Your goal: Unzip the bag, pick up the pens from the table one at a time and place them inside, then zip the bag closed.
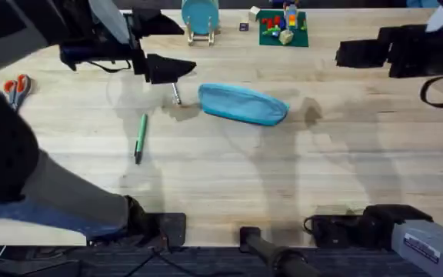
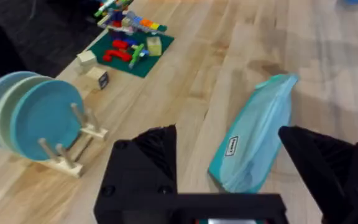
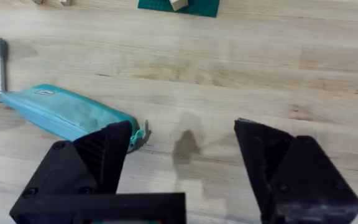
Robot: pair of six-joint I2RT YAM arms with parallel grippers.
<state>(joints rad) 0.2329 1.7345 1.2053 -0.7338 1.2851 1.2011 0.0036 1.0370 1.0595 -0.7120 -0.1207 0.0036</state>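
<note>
The table [image 1: 221,177] is the largest surface, with wide bare wood across its near half and right side. The left gripper [image 2: 229,155] hovers near the far left, its fingers spread wide with nothing between them. The right gripper [image 3: 182,155] sits high at the far right, likewise spread and empty. The bag [image 1: 243,103] lies near the middle, well clear of every edge. The green pen [image 1: 140,137] lies apart to its left. The silver pen [image 1: 176,94] lies just beside the bag's left end.
</note>
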